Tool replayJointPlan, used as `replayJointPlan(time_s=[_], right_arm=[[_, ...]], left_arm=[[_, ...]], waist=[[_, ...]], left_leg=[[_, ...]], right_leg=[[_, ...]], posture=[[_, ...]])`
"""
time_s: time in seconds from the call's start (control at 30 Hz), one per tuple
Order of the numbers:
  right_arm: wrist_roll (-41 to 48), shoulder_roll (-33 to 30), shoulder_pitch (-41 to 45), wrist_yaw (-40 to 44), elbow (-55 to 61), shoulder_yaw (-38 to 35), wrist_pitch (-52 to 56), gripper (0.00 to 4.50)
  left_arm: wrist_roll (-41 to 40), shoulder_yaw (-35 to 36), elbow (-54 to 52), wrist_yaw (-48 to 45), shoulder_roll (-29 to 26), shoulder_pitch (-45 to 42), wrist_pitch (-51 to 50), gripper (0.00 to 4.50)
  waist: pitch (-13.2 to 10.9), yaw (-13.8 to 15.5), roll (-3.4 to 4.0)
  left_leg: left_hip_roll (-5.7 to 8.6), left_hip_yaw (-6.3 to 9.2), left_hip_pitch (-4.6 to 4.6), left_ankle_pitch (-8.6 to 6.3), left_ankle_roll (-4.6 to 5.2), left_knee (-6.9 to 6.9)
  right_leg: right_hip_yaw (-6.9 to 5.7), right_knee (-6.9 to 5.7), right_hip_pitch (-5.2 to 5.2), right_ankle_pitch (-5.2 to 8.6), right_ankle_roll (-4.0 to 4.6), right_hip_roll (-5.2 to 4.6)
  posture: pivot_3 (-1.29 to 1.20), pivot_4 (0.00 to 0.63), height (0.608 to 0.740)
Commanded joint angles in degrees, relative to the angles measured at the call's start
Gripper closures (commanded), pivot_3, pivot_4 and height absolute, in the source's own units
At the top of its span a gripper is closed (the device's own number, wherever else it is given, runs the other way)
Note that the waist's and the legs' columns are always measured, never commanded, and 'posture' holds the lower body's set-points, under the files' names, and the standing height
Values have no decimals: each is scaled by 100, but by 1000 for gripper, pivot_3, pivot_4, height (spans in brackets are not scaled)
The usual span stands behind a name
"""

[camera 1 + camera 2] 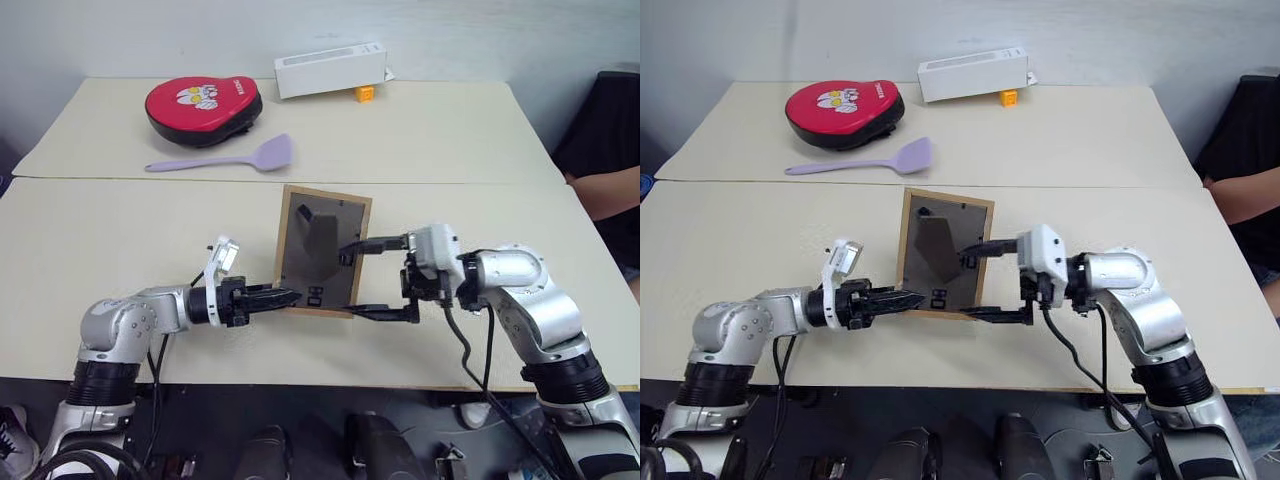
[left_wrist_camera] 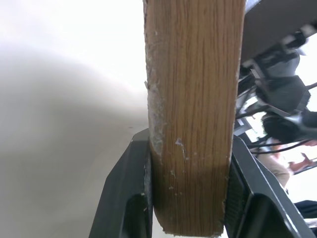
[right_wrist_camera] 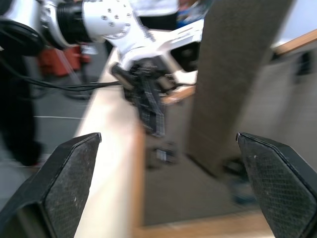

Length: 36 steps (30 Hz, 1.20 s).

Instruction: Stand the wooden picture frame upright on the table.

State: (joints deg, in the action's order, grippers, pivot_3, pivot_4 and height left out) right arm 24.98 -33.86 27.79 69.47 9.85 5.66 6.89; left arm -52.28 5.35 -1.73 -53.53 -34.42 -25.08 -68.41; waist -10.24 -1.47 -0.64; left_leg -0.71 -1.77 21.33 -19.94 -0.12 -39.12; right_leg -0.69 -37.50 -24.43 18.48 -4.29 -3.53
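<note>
The wooden picture frame (image 1: 322,250) stands tilted on its lower edge on the table (image 1: 120,240), its dark grey back and stand facing me. My left gripper (image 1: 285,297) is shut on the frame's lower left edge; in the left wrist view the wood edge (image 2: 193,99) sits clamped between the black fingers (image 2: 126,198). My right gripper (image 1: 368,280) is open at the frame's right edge, one finger over the back panel and the other near the bottom corner. In the right wrist view its two pads (image 3: 74,168) stand wide apart around the stand (image 3: 233,74).
At the back of the table lie a red pad (image 1: 203,108), a purple spatula (image 1: 225,160), a white oblong box (image 1: 330,70) and a small orange object (image 1: 364,93). A seam (image 1: 150,178) crosses the tabletop. A person's arm (image 1: 605,190) shows at the right edge.
</note>
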Motion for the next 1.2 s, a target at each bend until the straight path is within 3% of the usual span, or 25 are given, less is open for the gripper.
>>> replayJointPlan(time_s=[0.03,0.1,0.2,0.27,0.43,0.6,0.7,0.8,0.9,1.03,1.2], right_arm=[[-209,-147,-27,244,-373,-476,-1253,8],[-453,-108,98,259,-793,-649,-2231,8],[-714,-127,134,246,-1294,-645,-2858,8],[-1480,-41,308,-112,-1981,-634,-4421,8],[-2924,91,808,-1033,-3260,-373,-6448,8],[-4336,421,1250,-2251,-4267,-58,-7485,8],[-4617,523,1381,-2736,-4622,143,-7670,8],[-4991,579,1544,-3358,-4839,199,-7800,549],[-5214,594,1658,-3828,-4930,300,-7860,1491],[-5276,568,1663,-4341,-4911,346,-7972,2808],[-5282,538,1741,-4682,-4858,409,-7912,2909]], left_arm=[[-717,405,113,201,-89,-345,-1171,3244],[-772,582,340,483,-39,-492,-1707,3244],[-1277,479,996,993,-215,-676,-2370,3244],[-1855,254,1330,1206,-377,-724,-2409,3244],[-3118,-173,1814,1921,-608,-842,-2409,3244],[-4174,-587,2091,2716,-674,-980,-2409,3244],[-4752,-696,2240,3171,-690,-1005,-2409,3244],[-5460,-875,2336,3727,-744,-929,-2235,3244],[-6034,-1033,2171,4084,-841,-769,-1951,3244],[-6072,-1097,1928,3697,-944,-725,-2066,3244],[-6072,-696,1264,4256,-751,-486,-1301,3244]], waist=[[0,2,0],[0,-4,0],[0,-20,-1],[0,-57,-1],[-1,-57,-2],[-1,-59,-1],[-1,-63,-2],[-1,-67,-2],[-1,-75,-1],[0,-109,-1],[0,-166,-1]], left_leg=[[0,1,0,0,1,-1],[2,0,-2,0,2,-1],[1,-1,-5,1,1,-2],[-1,-5,-9,3,-2,-2],[-3,-14,-13,6,-8,-3],[-4,-14,-13,8,-12,-7],[-4,-14,-12,8,-12,-8],[-3,-14,-12,9,-12,-12],[-3,-13,-13,9,-13,-13],[-3,-11,-13,12,-17,-13],[-2,-10,-13,12,-17,-13]], right_leg=[[-1,-11,2,0,-1,0],[0,-15,3,-1,-2,0],[0,-20,3,-1,-2,2],[5,-24,1,-1,-2,4],[16,-24,-7,-1,-1,3],[16,-29,-7,-1,-1,4],[15,-34,-7,-1,-1,4],[15,-36,-7,-1,-1,4],[16,-37,-7,-1,-1,3],[14,-37,-7,0,-1,6],[14,-38,-6,0,0,6]], posture=[[0,150,740],[0,150,740],[0,150,740],[0,150,740],[0,150,740],[0,150,740],[0,150,740],[0,150,740],[0,150,740],[0,150,740],[0,150,740]])
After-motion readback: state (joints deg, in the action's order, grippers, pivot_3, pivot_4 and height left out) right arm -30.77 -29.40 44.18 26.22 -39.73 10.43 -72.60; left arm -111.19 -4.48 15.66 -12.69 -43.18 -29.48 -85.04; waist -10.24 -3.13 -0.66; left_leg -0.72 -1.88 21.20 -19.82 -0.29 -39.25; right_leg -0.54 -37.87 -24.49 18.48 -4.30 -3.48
